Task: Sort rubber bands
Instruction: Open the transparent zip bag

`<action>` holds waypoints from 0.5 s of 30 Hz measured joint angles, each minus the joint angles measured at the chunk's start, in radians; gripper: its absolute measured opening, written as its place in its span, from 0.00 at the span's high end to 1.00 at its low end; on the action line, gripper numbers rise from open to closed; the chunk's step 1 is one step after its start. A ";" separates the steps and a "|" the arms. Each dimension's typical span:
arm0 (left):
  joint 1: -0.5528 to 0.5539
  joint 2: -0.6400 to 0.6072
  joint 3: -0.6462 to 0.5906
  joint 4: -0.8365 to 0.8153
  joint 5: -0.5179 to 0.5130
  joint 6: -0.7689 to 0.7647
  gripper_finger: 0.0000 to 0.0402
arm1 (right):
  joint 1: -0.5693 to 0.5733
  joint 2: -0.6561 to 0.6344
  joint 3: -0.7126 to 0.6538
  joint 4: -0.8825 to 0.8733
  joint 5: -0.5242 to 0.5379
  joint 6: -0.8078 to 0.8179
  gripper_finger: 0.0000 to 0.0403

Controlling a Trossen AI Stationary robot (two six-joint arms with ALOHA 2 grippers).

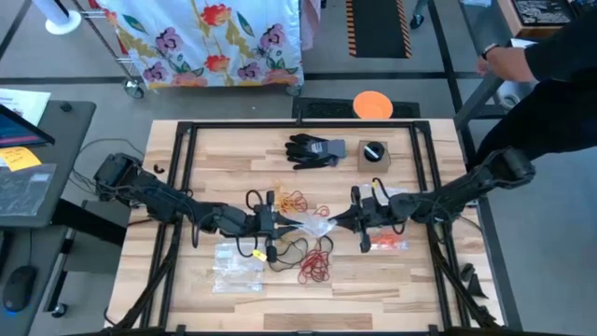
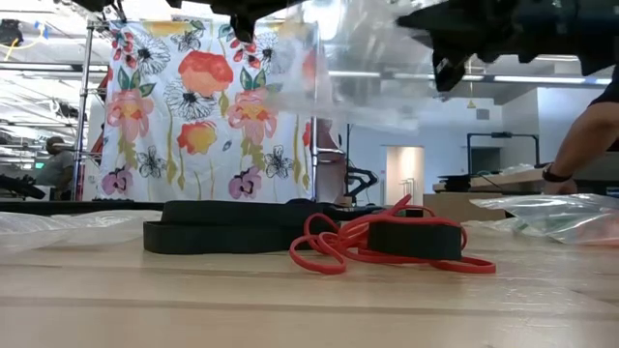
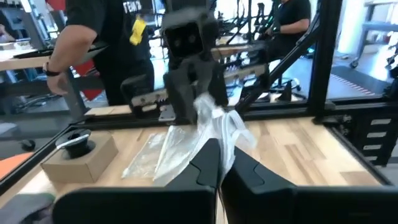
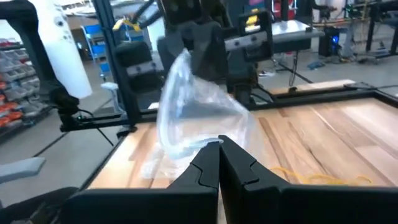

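Note:
A clear plastic bag (image 1: 314,225) hangs over the table's middle between my two grippers, both shut on it. My left gripper (image 1: 291,222) comes from the table's left and my right gripper (image 1: 338,222) from its right. In the low view the bag (image 2: 329,82) hangs high above the wood. Loose rubber bands lie on the table: orange ones (image 1: 297,199) beyond the bag, black ones (image 1: 289,250) and red ones (image 1: 314,269) nearer the front edge. In the low view the red bands (image 2: 348,246) and black bands (image 2: 232,237) lie flat. My left gripper pinches the bag's crumpled left end (image 3: 219,138) between its two shut fingers, level, coming from the table's left. The bag is lifted clear of the table. My right gripper pinches the bag's right end (image 4: 208,144) between its two shut fingers, level, from the table's right. The film bulges up beyond its fingertips, toward the other gripper.
A black glove (image 1: 314,149) and a small cardboard box (image 1: 373,154) with a black object on it lie at the back. Clear bags (image 1: 238,266) lie front left, another with orange bands (image 1: 387,245) under the right arm. A person (image 1: 550,56) stands at the back right.

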 joint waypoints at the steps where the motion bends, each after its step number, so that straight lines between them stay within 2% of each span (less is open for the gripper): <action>1: -0.004 0.000 0.000 -0.009 -0.018 0.001 1.00 | 0.001 0.004 0.008 0.004 0.000 0.000 1.00; 8: -0.015 0.000 -0.001 -0.043 -0.063 -0.018 1.00 | 0.001 -0.010 0.020 -0.013 0.000 0.009 0.98; 11: -0.028 0.000 -0.001 -0.040 -0.131 -0.010 1.00 | 0.001 -0.011 0.020 -0.053 0.000 0.060 0.90; 15: -0.048 -0.001 0.002 -0.041 -0.183 0.025 1.00 | 0.001 -0.014 0.020 -0.131 -0.004 0.141 0.74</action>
